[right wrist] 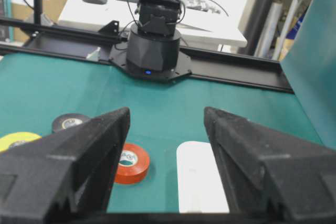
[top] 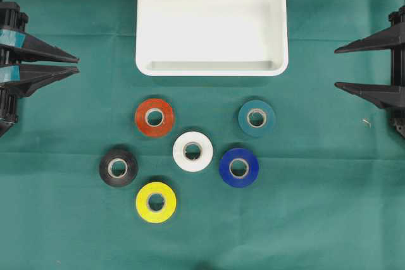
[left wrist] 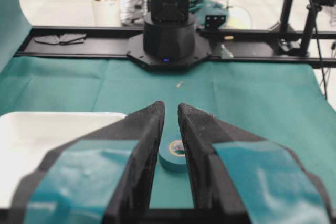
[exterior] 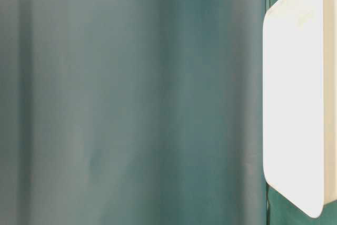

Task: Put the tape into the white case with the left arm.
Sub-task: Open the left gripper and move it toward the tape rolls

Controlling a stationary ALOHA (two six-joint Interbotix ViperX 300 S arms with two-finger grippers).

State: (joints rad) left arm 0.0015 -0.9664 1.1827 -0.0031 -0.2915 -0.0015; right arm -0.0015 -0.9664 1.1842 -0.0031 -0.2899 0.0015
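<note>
**Claws parked at the edges, nothing gripped**

Left claw [top: 77,64] has its tips together, holding nothing, well left of the white case [top: 211,67]. Right claw [top: 336,66] stands apart, also bare. From my overhead feed the case sits at top centre of the green cloth [top: 329,219]. Six tape rolls lie flat below it: orange [top: 154,117], teal [top: 256,118], white [top: 193,151], blue [top: 238,167], black [top: 118,167], yellow [top: 155,202]. None touch the case.

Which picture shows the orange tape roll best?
The overhead view: the orange tape roll lies whole on the green cloth. The right wrist view shows it low and partly hidden behind the right hand. The other two views don't show it.
</note>
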